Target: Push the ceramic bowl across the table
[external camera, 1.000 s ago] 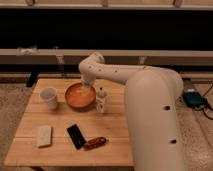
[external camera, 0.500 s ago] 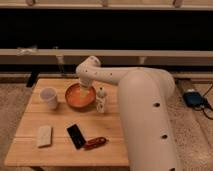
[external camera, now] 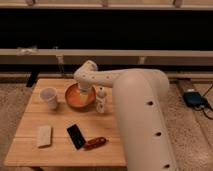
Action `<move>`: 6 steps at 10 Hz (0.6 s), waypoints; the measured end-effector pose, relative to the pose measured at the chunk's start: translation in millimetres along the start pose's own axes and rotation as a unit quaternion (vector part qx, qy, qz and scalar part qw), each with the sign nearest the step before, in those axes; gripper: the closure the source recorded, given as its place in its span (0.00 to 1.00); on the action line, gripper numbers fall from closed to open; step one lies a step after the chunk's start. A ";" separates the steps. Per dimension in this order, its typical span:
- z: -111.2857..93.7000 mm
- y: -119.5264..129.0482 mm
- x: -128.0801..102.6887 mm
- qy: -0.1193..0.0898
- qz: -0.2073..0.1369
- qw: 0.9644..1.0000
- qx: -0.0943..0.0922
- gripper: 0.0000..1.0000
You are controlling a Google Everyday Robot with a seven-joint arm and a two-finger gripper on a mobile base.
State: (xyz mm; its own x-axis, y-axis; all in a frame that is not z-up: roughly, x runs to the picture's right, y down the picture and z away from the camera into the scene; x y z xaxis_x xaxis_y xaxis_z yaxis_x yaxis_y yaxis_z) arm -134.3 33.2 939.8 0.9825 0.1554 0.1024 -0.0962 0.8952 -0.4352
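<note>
The ceramic bowl (external camera: 79,98), orange with a darker rim, sits on the far middle of the light wooden table (external camera: 107,132). My white arm reaches in from the right, bends at about the bowl's far edge and points down. My gripper (external camera: 86,91) is over about the middle of the bowl. The arm hides whether it touches the bowl.
A translucent white cup (external camera: 49,97) stands left of the bowl. A small white bottle-like object (external camera: 101,101) stands right of it. A pale rectangular pad (external camera: 44,135), a black phone (external camera: 76,136) and a reddish packet (external camera: 95,143) lie near the front edge. A blue device (external camera: 193,97) lies on the floor at right.
The arm's bend has shifted slightly left and lower over the bowl. The bowl has moved little, if at all.
</note>
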 end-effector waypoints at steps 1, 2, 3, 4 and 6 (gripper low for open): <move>2.9 5.2 -0.9 0.005 -0.007 1.000 -0.005 0.20; 5.0 10.0 -1.4 0.009 -0.015 1.000 -0.010 0.20; 6.6 16.0 0.9 0.015 -0.022 1.000 -0.017 0.20; 8.0 23.7 1.9 0.019 -0.030 0.999 -0.023 0.20; 9.4 39.4 1.2 0.027 -0.051 0.998 -0.040 0.20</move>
State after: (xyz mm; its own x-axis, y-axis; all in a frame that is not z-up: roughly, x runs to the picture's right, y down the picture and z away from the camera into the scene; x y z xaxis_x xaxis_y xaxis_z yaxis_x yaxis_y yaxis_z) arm -138.5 72.5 931.2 0.9938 0.0414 0.1028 0.0152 0.8683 -0.4958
